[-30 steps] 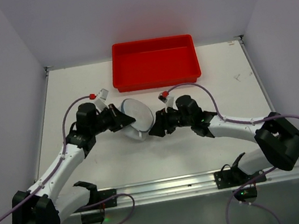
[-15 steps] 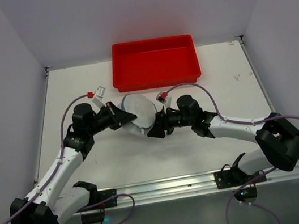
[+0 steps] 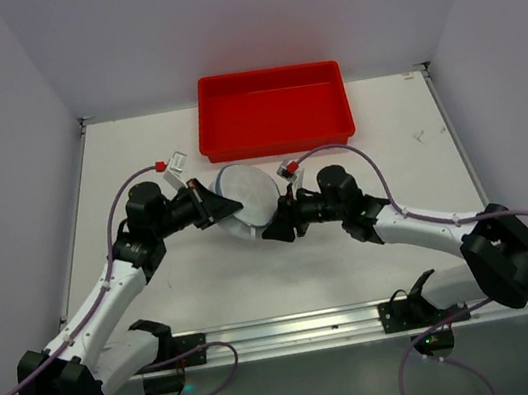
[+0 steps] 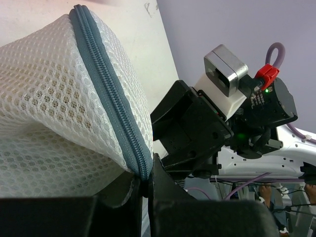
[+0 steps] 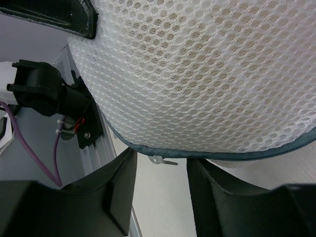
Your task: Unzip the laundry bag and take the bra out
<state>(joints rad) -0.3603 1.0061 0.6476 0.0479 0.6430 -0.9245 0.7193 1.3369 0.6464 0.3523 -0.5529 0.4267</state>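
Top external view: the laundry bag (image 3: 244,201) is held off the table (image 3: 396,135) between the two arms, just in front of the red tray (image 3: 278,142) and apart from it. The left gripper (image 3: 229,207) is closed tight on the bag's rim; in the left wrist view the dark zipper (image 4: 111,103) is seen running down into the pinched fingers. The right gripper (image 5: 160,163) is presented under the bag with its jaws apart and nothing gripped. In the right wrist view a small white zipper pull (image 5: 163,160) is seen hanging from the rim between the two fingers, seemingly untouched by either. Progress is judged early: the zipper is closed along every stretch that is shown, both mesh halves are joined, and no garment has been taken out. Left to be done are the grip on the pull, the run of the zipper round the rim, and the removal of the bra. Contents: a faint beige tone is noted through the mesh, but whether it is the bra cannot be told. Nothing is seen inside the tray.
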